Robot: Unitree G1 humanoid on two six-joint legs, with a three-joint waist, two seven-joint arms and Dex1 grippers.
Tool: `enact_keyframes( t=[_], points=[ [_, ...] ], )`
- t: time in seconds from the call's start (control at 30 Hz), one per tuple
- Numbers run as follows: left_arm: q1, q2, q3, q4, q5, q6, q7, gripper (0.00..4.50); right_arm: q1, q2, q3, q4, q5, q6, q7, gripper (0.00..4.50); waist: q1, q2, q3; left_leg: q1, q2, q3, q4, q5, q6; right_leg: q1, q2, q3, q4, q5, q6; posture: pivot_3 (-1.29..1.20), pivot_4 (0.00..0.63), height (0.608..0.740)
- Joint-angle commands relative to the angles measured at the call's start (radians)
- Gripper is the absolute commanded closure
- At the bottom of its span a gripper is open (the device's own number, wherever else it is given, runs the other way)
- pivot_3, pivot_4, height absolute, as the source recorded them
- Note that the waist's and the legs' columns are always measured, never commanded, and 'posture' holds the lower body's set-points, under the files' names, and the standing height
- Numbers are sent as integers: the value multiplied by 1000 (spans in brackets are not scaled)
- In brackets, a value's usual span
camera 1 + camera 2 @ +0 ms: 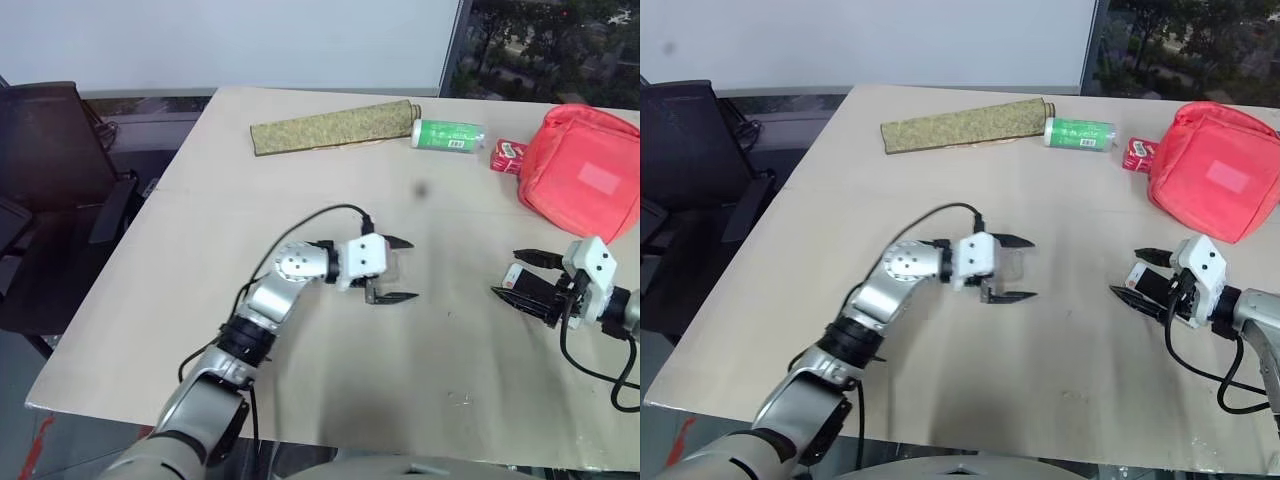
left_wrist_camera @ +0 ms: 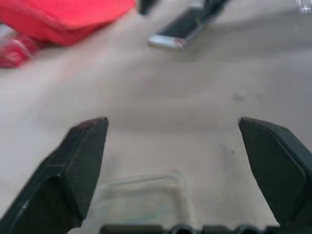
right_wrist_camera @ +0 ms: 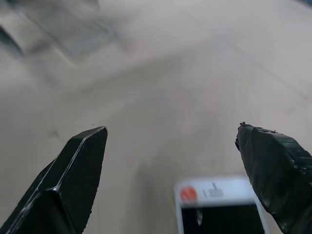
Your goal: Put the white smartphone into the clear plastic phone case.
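Observation:
The clear plastic phone case (image 1: 393, 268) lies flat on the beige table, between the two spread fingers of my left gripper (image 1: 412, 269), which is open and points toward my right. In the left wrist view the case (image 2: 141, 195) sits low between the fingers and touches neither. The white smartphone (image 1: 1137, 273) lies on the table to the right, its end between the fingers of my open right gripper (image 1: 505, 272). The right wrist view shows the phone (image 3: 217, 200) close in, with a red mark on its white bezel and a gap to the left finger.
A red pouch (image 1: 585, 170) sits at the far right, with a small red packet (image 1: 508, 155) beside it. A green bottle (image 1: 448, 134) and an olive rolled mat (image 1: 335, 127) lie along the far edge. A dark chair (image 1: 50, 150) stands off the table's left side.

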Motion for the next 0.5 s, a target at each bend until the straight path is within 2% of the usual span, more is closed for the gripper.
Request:
enact_keyframes(
  t=[0.03, 0.13, 0.23, 0.5],
  points=[
    [76, 81, 90, -245, -132, 203, 1, 38, -6, -16, -29, 64, -16, -34, 5, 0, 2, 0, 0, 0, 0, 0, 0, 0, 0, 0, 0, 0, 0, 0, 0, 0, 150, 740],
    [186, 202, 187, -419, -232, 381, 11, 38, 18, -62, -22, 135, -58, -86, 54, 0, 1, 1, 0, 0, 0, 0, 0, 0, 0, 0, 0, 0, 0, 0, 0, 0, 150, 740],
    [264, 283, 270, -510, -293, 497, 47, 38, 6, -89, -13, 217, -83, -105, 72, 0, 2, 1, 0, 1, 1, 0, 0, 0, 0, 0, 0, 0, 0, 0, -1, 0, 150, 740],
    [406, 340, 357, -599, -312, 593, 156, 38, -74, -140, 47, 459, -142, -160, 153, 0, 5, 0, 0, 4, 1, 1, 2, 0, 0, 5, -1, -1, -1, -2, -3, 0, 150, 740]
  ],
)
